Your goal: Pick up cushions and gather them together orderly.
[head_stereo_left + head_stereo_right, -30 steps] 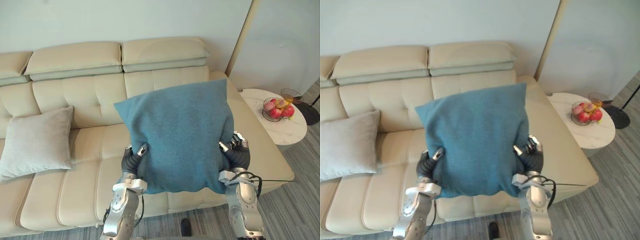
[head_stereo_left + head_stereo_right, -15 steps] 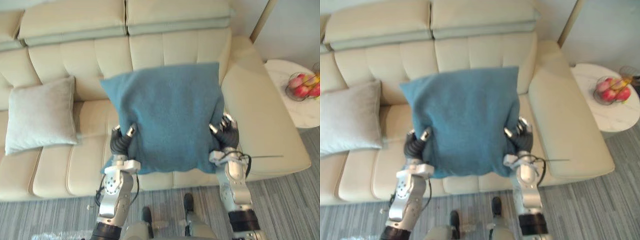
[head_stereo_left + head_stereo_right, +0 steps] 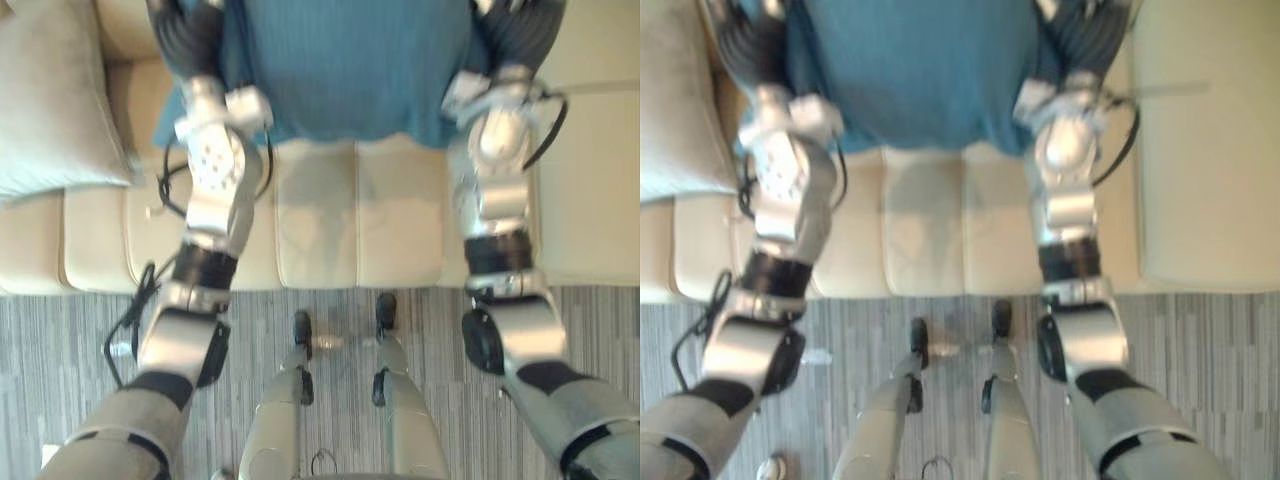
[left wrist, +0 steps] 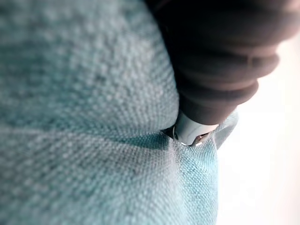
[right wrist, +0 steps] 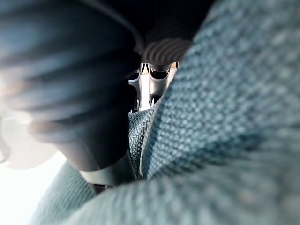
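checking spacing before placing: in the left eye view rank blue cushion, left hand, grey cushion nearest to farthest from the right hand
1. blue cushion, right against the right hand.
2. left hand, at the blue cushion's opposite edge.
3. grey cushion, on the sofa beyond the left hand, far left.

No writing, label, number or sign could be read anywhere. The teal cushion between the left hand and the right hand showed only plain woven cloth. The cream sofa just below the hands bore no mark either.
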Controlling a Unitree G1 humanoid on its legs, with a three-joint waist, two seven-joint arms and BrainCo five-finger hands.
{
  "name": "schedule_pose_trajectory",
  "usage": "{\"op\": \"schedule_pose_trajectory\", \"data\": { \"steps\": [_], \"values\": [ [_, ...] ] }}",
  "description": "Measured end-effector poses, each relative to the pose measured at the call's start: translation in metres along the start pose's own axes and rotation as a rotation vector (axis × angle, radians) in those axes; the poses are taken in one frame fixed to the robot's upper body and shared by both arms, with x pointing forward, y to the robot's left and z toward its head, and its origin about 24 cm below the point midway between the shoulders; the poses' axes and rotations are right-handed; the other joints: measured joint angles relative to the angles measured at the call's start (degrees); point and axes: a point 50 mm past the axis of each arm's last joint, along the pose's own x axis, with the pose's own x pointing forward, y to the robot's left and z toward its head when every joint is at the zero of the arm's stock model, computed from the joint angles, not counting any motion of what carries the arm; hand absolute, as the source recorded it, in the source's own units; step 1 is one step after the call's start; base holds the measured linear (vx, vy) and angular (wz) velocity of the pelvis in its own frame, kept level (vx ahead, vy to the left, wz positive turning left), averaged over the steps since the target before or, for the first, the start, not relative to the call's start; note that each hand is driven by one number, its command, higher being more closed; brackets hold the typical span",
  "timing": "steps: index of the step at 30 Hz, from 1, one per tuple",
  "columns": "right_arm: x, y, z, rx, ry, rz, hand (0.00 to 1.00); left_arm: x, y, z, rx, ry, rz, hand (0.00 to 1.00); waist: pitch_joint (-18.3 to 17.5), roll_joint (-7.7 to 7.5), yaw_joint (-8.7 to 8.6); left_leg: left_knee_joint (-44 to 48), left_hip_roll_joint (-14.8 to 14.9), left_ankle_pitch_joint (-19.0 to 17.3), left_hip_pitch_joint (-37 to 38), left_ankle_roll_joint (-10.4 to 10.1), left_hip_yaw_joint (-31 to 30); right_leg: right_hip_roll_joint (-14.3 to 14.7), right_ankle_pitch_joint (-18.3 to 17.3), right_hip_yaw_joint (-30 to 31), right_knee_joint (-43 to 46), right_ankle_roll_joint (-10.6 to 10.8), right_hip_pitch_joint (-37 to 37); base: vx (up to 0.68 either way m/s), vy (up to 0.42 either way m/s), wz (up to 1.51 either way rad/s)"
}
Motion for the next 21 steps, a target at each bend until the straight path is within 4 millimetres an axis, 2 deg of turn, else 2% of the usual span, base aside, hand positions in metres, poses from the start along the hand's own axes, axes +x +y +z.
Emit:
{"op": "schedule_pose_trajectory", "data": {
  "steps": [3, 4, 5, 6, 10, 13, 18, 21],
  "values": [
    [0.012, 0.006, 0.016, -0.002, -0.032, -0.045, 1.00, 0.012, -0.007, 0.006, 0.002, 0.007, 0.041, 1.00, 0.67, -0.07, -0.35, 0.03, 0.33, 0.08, -4.30, -0.09, 0.11, 0.15, 0.80, 0.00, -0.01, 0.97, -4.30, -0.03, 0.022, 0.04],
    [0.017, 0.007, 0.022, -0.010, -0.041, -0.066, 0.00, 0.016, -0.010, 0.009, -0.005, 0.004, 0.050, 1.00, 0.68, -0.07, -0.33, 0.10, 0.54, 0.08, -6.06, -0.10, 0.26, 0.26, 1.26, 0.00, -0.02, 1.41, -5.99, -0.03, 0.026, 0.05],
    [0.022, 0.007, 0.029, -0.012, -0.056, -0.087, 0.00, 0.019, -0.015, 0.014, -0.029, 0.005, 0.071, 1.00, 0.72, -0.06, -0.31, 0.23, 0.67, 0.08, -8.05, -0.10, 0.17, 0.31, 1.46, -0.16, -0.01, 1.38, -7.77, -0.02, 0.026, 0.08],
    [0.024, 0.008, 0.032, -0.013, -0.062, -0.097, 0.00, 0.020, -0.017, 0.015, -0.032, 0.005, 0.079, 0.00, 0.72, -0.06, -0.31, 0.24, 0.70, 0.08, -8.89, -0.11, 0.13, 0.32, 1.46, -0.27, -0.01, 1.38, -8.60, -0.01, 0.024, 0.11],
    [0.031, 0.013, 0.047, -0.067, -0.121, -0.151, 0.00, 0.021, -0.018, 0.011, -0.045, 0.041, 0.148, 0.00, 0.90, 0.01, -0.26, 0.68, 0.97, 0.07, -12.79, -0.12, 0.35, 0.34, 1.47, -1.16, -0.01, 1.37, -12.18, 0.01, 0.031, 0.06],
    [0.034, 0.016, 0.054, -0.099, -0.153, -0.133, 0.00, 0.016, -0.019, -0.005, -0.021, 0.113, 0.155, 0.00, 0.92, 0.04, -0.21, 0.80, 1.12, 0.07, -14.64, -0.12, 0.36, 0.36, 1.47, -1.92, -0.01, 1.36, -13.54, 0.02, 0.042, 0.09],
    [0.033, 0.013, 0.036, -0.143, -0.080, -0.124, 0.00, 0.008, -0.022, -0.014, -0.038, 0.142, 0.143, 0.00, 0.92, 0.05, 0.21, 0.80, 1.23, 0.07, -15.67, -0.12, 0.43, 0.35, 1.46, -2.90, 0.00, 1.36, -14.19, 0.01, 0.040, 0.05],
    [0.032, 0.010, 0.031, -0.153, -0.063, -0.112, 0.00, 0.001, -0.007, -0.024, -0.023, 0.162, 0.156, 0.00, 0.92, 0.05, 0.37, 0.83, 1.26, 0.07, -15.60, -0.12, 0.44, 0.37, 1.45, -2.97, 0.20, 1.36, -14.19, 0.00, 0.000, 0.00]
  ]
}}
